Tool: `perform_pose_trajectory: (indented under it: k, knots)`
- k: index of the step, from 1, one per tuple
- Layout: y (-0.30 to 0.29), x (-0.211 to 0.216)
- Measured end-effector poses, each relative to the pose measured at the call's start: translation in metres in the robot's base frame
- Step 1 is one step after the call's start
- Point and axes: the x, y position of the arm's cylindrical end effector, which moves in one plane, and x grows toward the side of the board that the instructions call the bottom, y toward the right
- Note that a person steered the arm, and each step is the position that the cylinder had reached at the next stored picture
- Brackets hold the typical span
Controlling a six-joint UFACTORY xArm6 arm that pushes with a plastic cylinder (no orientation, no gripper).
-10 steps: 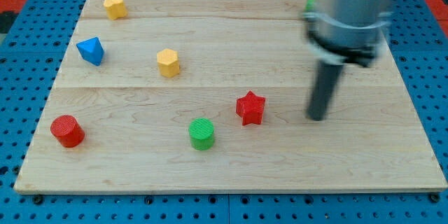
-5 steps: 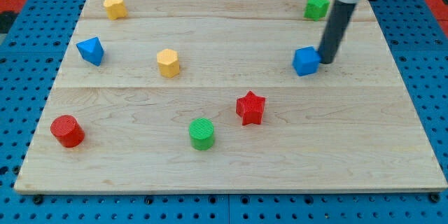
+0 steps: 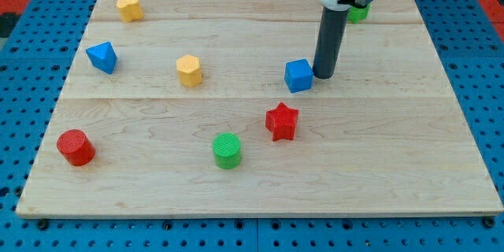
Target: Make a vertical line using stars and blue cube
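Note:
The blue cube point(image 3: 298, 75) sits right of the board's centre. My tip point(image 3: 324, 75) rests on the board right against the cube's right side. The red star point(image 3: 282, 121) lies below the cube, slightly to its left, a short gap apart. A green block point(image 3: 359, 12), mostly hidden behind the rod, is near the top right; its shape cannot be made out.
A yellow hexagonal block point(image 3: 189, 71) sits left of centre. Another yellow block point(image 3: 129, 7) is at top left. A blue pyramid-like block point(image 3: 102, 57) is at the left. A red cylinder point(image 3: 75, 146) is at bottom left. A green cylinder point(image 3: 227, 150) is at bottom centre.
The rod swung from the right of the red star up to the blue cube's right side. It then pushed the cube leftward, now above the red star.

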Motion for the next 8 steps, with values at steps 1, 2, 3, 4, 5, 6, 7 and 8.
perform_pose_trajectory:
  k: [1, 2, 3, 4, 5, 6, 7, 8]
  knots:
    - [0.056, -0.005]
    - [0.043, 0.013]
    - [-0.004, 0.011]
    - [-0.029, 0.009]
    - [-0.040, 0.009]
    - [0.046, -0.005]
    - [0.158, -0.061]
    - [0.228, -0.123]
